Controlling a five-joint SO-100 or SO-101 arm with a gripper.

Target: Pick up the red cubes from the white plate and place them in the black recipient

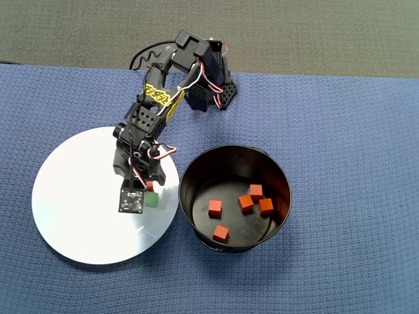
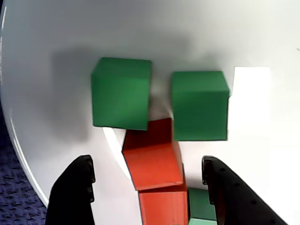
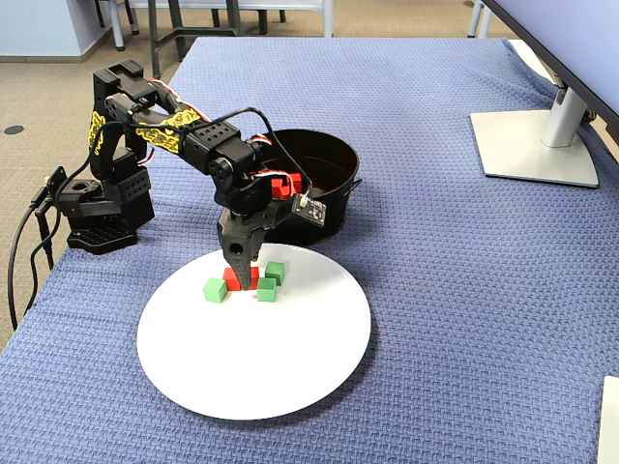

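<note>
Two red cubes lie on the white plate [image 2: 56,37] among three green cubes [image 2: 121,93]. My gripper [image 2: 147,164] is open and low over the plate. Its fingers [image 2: 75,192] stand on either side of one red cube with a gap on each side. In the fixed view the gripper [image 3: 239,263] points straight down at that red cube [image 3: 235,281] near the plate's [image 3: 271,367] far edge. The black recipient [image 1: 281,171] stands right of the plate [image 1: 78,216] and holds several red cubes [image 1: 215,208]. The arm hides most of the plate's cubes in the overhead view.
The green cubes [image 3: 215,290] crowd the red ones closely. The arm's base [image 3: 97,213] stands at the blue cloth's far left edge. A monitor stand [image 3: 532,145] is at the far right in the fixed view.
</note>
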